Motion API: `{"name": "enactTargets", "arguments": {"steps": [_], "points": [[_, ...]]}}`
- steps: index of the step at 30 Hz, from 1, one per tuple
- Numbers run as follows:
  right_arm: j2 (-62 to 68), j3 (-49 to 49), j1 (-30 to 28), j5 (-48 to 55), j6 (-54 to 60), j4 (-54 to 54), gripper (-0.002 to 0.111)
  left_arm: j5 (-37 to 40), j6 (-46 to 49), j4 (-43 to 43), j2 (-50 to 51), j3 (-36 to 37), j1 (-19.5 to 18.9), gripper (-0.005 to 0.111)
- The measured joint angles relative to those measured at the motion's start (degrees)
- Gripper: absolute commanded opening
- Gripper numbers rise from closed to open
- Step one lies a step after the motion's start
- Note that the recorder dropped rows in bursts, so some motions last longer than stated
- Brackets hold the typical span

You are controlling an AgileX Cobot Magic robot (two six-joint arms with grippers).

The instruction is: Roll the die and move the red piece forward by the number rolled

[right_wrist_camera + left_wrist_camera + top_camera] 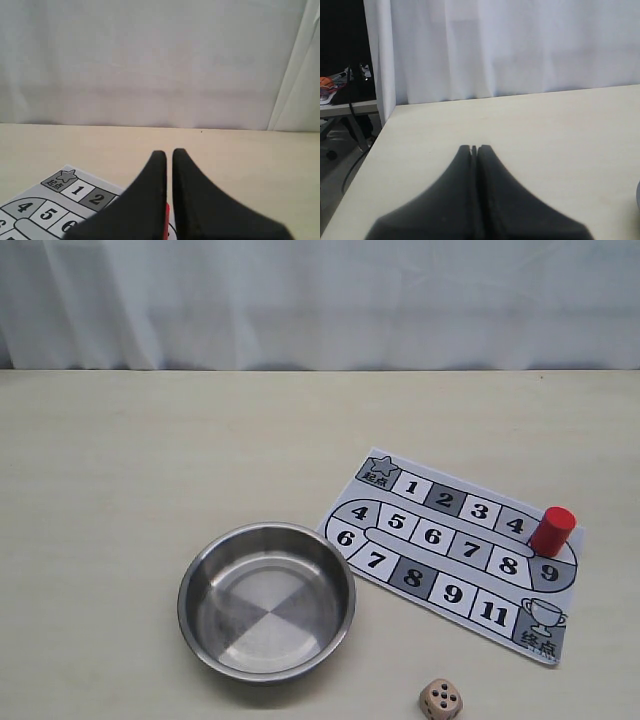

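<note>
The die (440, 699), a small light wooden cube with black pips, lies on the table near the front edge, right of the steel bowl (190, 585). The red piece (552, 530) stands upright at the right end of the numbered board (470, 615), between a square marked 4 and one marked 9. No gripper shows in the exterior view. My left gripper (474, 148) is shut over bare table. My right gripper (169, 152) is shut with a slim gap, holding nothing. A red sliver of the piece (167, 220) shows below it, on the board (50, 200).
The steel bowl holds nothing. A white curtain (320, 300) hangs along the table's far side. In the left wrist view the table's side edge (370, 150) drops off toward a dark area with clutter (335, 85).
</note>
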State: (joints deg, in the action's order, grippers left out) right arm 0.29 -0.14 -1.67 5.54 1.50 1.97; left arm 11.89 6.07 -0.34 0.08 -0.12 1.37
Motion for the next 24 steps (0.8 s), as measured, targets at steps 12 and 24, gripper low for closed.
{"name": "enactTargets", "arguments": {"steps": [12,24], "points": [[0.0,0.0,0.0,0.0,-0.64,-1.46,0.004,0.0,0.0,0.0,0.0,0.0,0.0,0.0],[0.0,0.0,0.0,0.0,-0.64,-1.46,0.004,0.0,0.0,0.0,0.0,0.0,0.0,0.0]]}}
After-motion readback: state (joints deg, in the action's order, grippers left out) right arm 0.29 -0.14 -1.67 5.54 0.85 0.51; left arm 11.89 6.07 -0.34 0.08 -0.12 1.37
